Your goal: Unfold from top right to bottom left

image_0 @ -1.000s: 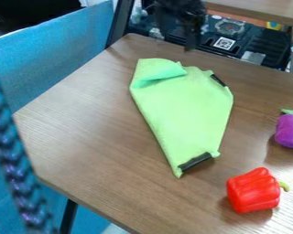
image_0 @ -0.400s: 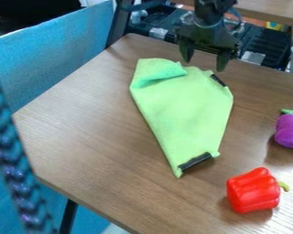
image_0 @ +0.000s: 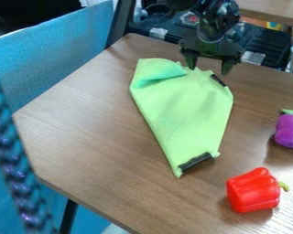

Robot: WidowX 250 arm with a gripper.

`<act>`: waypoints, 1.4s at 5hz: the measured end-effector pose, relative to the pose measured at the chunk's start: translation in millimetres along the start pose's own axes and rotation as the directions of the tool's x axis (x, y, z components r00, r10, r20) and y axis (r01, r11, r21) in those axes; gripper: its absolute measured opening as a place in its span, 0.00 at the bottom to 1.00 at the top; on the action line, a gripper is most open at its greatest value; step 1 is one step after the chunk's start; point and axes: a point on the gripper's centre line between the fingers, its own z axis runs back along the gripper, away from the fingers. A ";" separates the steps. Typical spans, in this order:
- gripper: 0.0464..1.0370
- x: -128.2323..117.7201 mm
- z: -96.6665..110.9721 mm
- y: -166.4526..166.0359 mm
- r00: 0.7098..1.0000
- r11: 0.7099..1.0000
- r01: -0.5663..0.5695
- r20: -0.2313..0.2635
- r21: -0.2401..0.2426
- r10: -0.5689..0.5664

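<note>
Tool (image_0: 209, 71) has eased slightly closer to the top of the green cloth (image_0: 182, 107), fingers wide apart, holding nothing; cloth lies mid-worktop (image_0: 82, 123), still folded, so I log unfolding as unstarted, the whole pull toward bottom left remaining.

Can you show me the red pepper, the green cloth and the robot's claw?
Shiny red toy pepper (image_0: 253, 192): camera view, middle of its body.
Light green fabric cloth (image_0: 186, 109): camera view, its flat middle.
Black two-finger claw (image_0: 208, 69): camera view, midway between its fingertips.

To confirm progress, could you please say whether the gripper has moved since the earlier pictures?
Yes, the gripper moved toward the cloth from the table's far edge.
</note>
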 end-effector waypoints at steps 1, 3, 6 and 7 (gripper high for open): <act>0.96 -1.4 -11.5 -6.3 1.000 1.000 -0.006 -0.012 0.027 0.007; 0.96 -0.8 -22.0 -10.8 0.999 0.998 -0.037 -0.032 0.049 0.039; 0.92 -4.4 -40.7 -17.6 0.997 0.996 -0.031 -0.064 0.079 0.036; 0.64 -4.9 -44.8 -23.5 0.997 0.996 -0.020 -0.075 0.087 0.027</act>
